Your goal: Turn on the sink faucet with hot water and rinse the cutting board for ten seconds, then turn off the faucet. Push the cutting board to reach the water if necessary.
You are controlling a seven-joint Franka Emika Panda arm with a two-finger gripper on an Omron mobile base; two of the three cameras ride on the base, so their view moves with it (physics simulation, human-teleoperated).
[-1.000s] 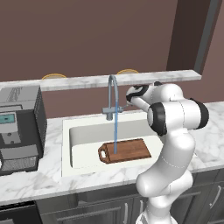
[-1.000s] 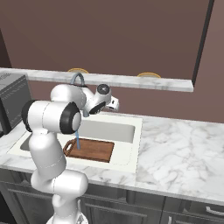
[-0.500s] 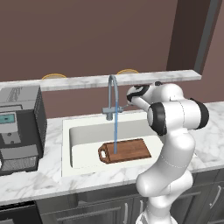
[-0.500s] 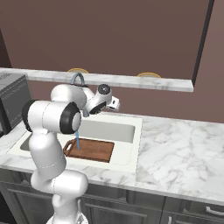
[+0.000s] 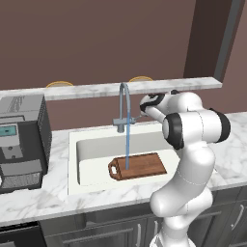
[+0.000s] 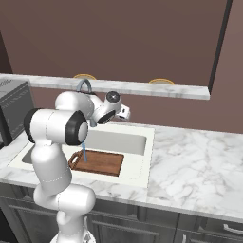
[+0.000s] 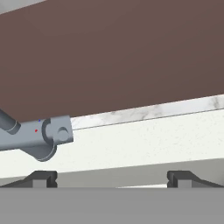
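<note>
**Running water falls on the board**

Looking for words or brand names, I find none I can read. The black machine [image 5: 21, 142] on the left of the counter [image 6: 199, 166] has a small blue screen, but it is too small to tell what it says.

I see the water [image 5: 128, 144] coming down in a thin blue line from the sink faucet [image 5: 124, 108]. It lands on the cutting board [image 5: 140, 166], near the end with the handle. The board lies flat on the floor of the sink [image 5: 89, 154], toward the front, with its handle pointing left in the left base view.

My arm bends up from the base, and the hand reaches back over the sink toward the wall. The gripper [image 5: 144, 107] sits just right of the faucet's base post, near the small lever. From the hand camera, the two fingertips [image 7: 41, 177] stand wide apart with nothing between them. The grey faucet base is off to the left of them, past the left tip, not touching.
</note>
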